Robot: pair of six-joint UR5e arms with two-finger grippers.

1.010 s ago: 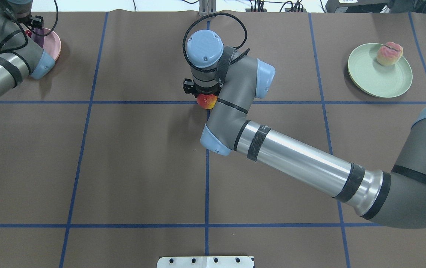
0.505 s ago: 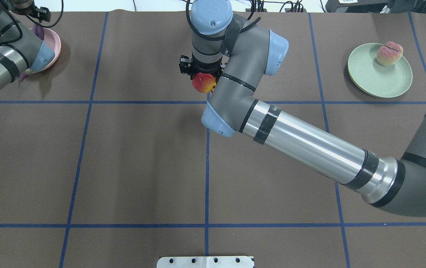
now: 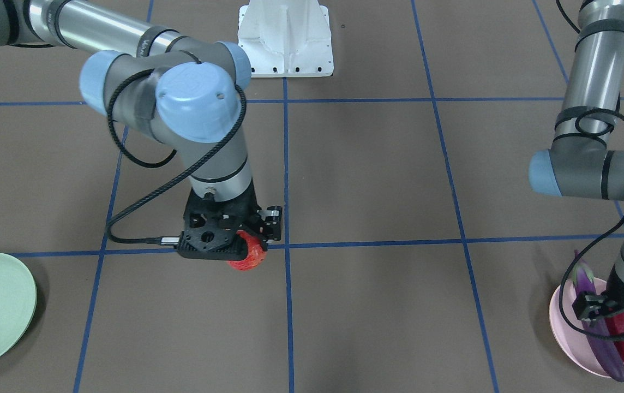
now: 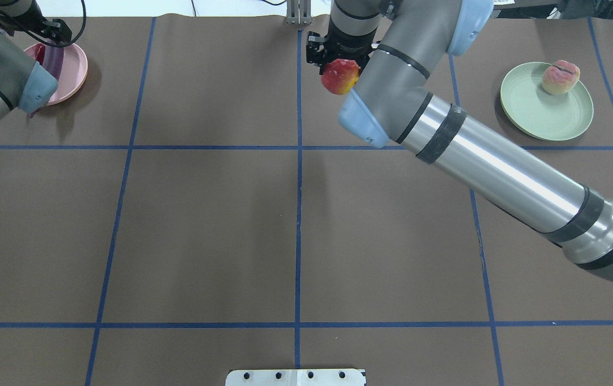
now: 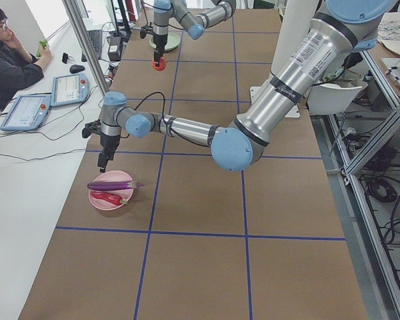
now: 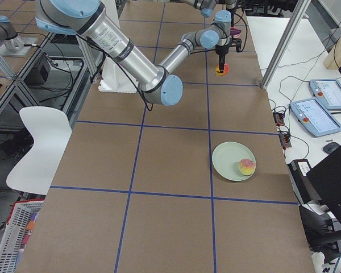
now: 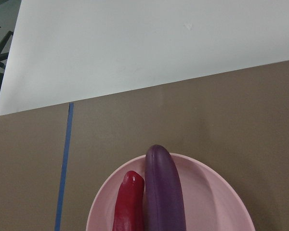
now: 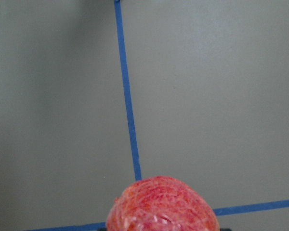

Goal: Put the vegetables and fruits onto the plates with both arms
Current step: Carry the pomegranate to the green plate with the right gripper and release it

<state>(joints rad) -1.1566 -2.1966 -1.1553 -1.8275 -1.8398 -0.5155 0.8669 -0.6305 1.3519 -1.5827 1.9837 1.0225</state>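
My right gripper is shut on the mottled orange-red fruit and holds it above the table near the centre line; the fruit also fills the bottom of the right wrist view. The peach sits on the pale-green plate at the far right. My left gripper hovers open just above the pink plate. The purple eggplant and the red chili lie side by side on that plate, free of the fingers.
The white base block stands at the robot's side of the table. An operator sits beyond the table's far edge with tablets. A white chair stands behind the robot.
My right arm has lifted the orange-red fruit off the table and carried it toward the far edge and to the right. My left gripper has risen a little from the pink plate.
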